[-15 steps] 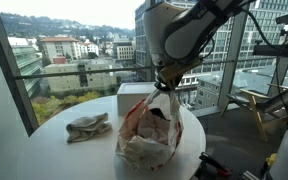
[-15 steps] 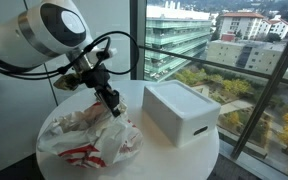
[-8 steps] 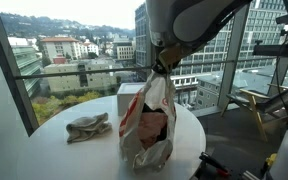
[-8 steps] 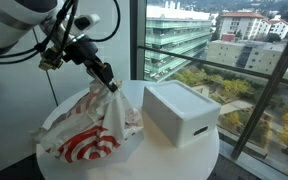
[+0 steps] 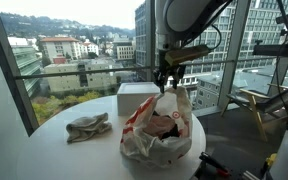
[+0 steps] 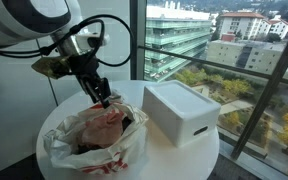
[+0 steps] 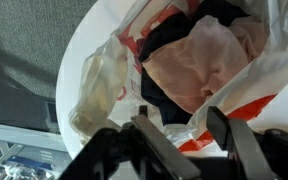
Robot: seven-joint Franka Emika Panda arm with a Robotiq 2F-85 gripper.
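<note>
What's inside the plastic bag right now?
In the wrist view the plastic bag holds a pink cloth lying over a dark cloth. Anything beneath them is covered.

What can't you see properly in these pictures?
- Bottom of the bag: its own walls hide it in both exterior views; in the wrist view the pink cloth covers it.
- Part of the white box: the bag stands in front of it in an exterior view.
</note>
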